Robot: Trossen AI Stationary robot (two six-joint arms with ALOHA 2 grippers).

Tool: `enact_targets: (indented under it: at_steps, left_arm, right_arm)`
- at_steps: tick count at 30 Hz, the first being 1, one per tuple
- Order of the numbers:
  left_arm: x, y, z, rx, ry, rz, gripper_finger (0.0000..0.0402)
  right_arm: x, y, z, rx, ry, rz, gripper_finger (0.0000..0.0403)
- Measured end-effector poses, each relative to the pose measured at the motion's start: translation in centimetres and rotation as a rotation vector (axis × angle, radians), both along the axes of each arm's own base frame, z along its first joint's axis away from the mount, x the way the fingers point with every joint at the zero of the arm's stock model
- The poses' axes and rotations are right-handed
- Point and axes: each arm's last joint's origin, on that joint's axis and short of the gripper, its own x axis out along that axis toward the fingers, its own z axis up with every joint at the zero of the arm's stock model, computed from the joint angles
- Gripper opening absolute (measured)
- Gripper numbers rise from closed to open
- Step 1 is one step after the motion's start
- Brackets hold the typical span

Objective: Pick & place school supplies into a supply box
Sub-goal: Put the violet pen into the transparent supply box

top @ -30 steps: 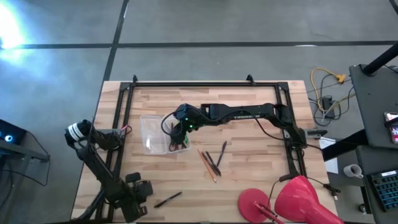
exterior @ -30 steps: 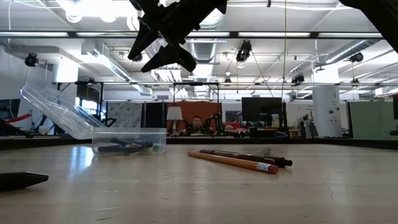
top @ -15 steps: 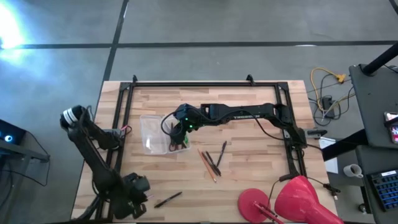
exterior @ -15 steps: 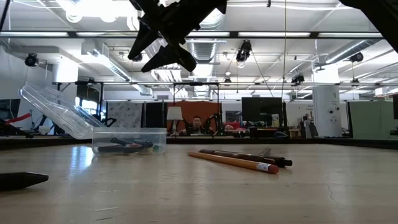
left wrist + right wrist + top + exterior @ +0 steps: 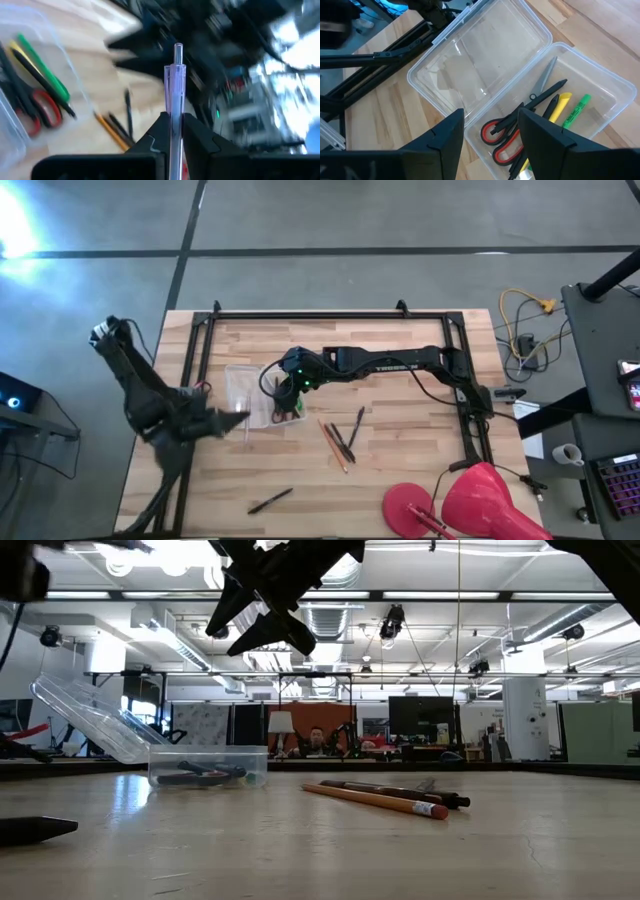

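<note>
Left wrist view shows your left claw pinched on a clear-barrelled pen, carried near the supply box at the worktop's left side. Your right claw hangs partly open right above the box (scissors, yellow and green markers inside). Loose pencils lie beside it.

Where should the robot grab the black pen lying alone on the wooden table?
Grip the black pen at its middle, coming straight down from above. It lies flat and slanted with nothing beside it, so closing across its thin barrel should probably work.
</note>
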Motion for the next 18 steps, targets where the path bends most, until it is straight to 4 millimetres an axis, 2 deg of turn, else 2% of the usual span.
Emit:
enact_targets:
  at_steps: [4,10,14,18]
  left_arm:
    - [1.1,2.8,-2.3,-0.043,-0.005,0.146,0.0014]
    - [2.4,6.2,-5.8,-0.109,0.099,0.260,0.0012]
    - [3.1,7.6,-7.1,-0.134,0.127,0.308,0.0017]
    - [3.8,8.4,-8.3,-0.167,0.185,0.264,0.0021]
  right_arm:
    - [0.0,0.0,0.0,0.000,0.000,0.000,0.0178]
    - [0.0,0.0,0.0,0.000,0.000,0.000,0.0178]
    - [0.0,0.0,0.0,0.000,0.000,0.000,0.0178]
    - [0.0,0.0,0.0,0.000,0.000,0.000,0.0178]
